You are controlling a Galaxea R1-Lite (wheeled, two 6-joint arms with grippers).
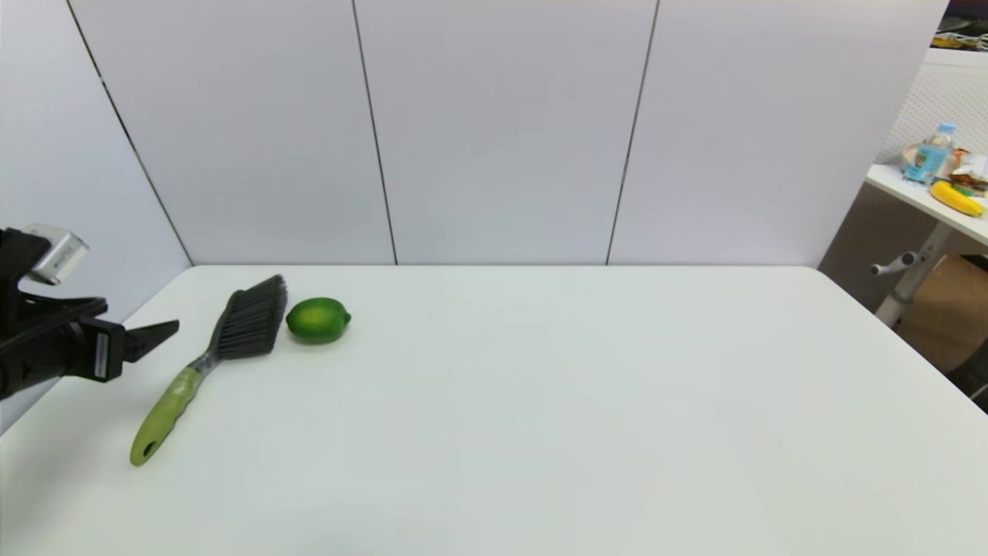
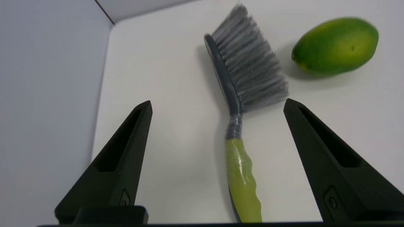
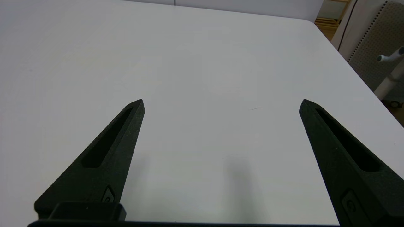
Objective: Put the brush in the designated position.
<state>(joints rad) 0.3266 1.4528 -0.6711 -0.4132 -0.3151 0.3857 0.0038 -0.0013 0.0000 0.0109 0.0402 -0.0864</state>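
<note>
The left end effector (image 2: pixel 217 105) is wide open and empty just beside the brush (image 1: pixel 202 364), which is lying on the table (image 1: pixel 540 432) near a lime (image 1: pixel 318 320), so the release step is done, and the arm is withdrawing from the brush.

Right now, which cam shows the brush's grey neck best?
Left wrist view: the brush fills the frame, neck between the open left tool's fingers. Head view shows the whole brush small. Right wrist view shows none of it.
</note>
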